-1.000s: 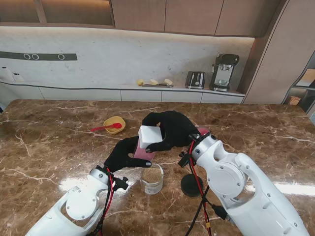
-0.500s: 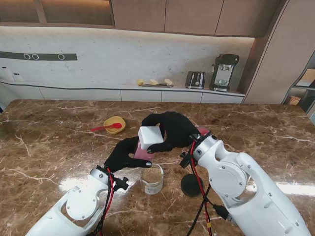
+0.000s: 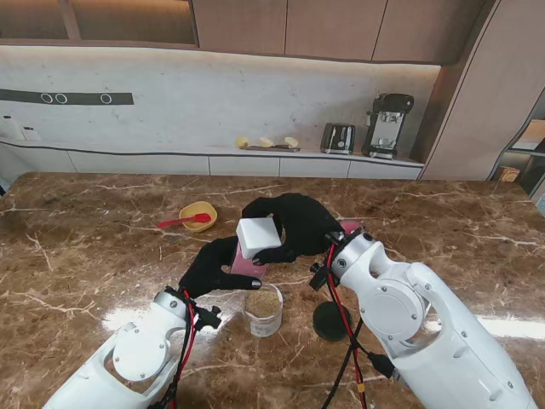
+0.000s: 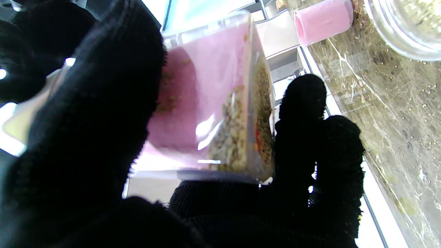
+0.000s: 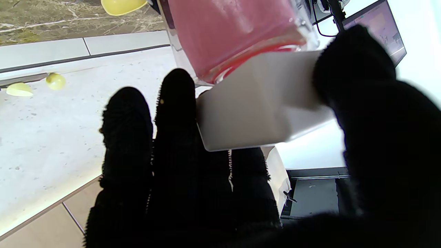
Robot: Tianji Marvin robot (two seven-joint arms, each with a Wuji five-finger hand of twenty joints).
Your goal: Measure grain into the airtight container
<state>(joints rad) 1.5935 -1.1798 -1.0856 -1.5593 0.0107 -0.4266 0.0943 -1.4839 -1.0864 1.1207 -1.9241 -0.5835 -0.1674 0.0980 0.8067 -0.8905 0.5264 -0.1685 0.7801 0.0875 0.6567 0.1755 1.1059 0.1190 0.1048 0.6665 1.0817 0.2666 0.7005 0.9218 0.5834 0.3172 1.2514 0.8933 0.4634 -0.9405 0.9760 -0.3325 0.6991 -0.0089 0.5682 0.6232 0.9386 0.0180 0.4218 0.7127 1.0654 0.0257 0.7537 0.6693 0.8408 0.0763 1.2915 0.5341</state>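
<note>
A pink see-through container (image 3: 248, 265) is held tilted above the table by my left hand (image 3: 213, 269). The left wrist view shows grain lying inside this container (image 4: 220, 103), with the black fingers (image 4: 86, 137) wrapped round it. My right hand (image 3: 300, 223) is shut on the container's white square lid (image 3: 258, 237), which sits at its upper end. In the right wrist view the lid (image 5: 262, 103) is pinched between thumb and fingers (image 5: 179, 113), against the pink body (image 5: 234, 31). A glass jar (image 3: 263, 309) part full of grain stands on the table just nearer to me than both hands.
A round black lid (image 3: 330, 321) lies right of the jar. A yellow bowl (image 3: 197, 216) with a red spoon (image 3: 180, 222) sits farther off on the left. A pink cup (image 4: 324, 20) lies on the marble behind the right hand. Red and black cables hang by both wrists.
The right hand with the white lid has edged very slightly to the left. The left hand, container and jar have stayed put.
</note>
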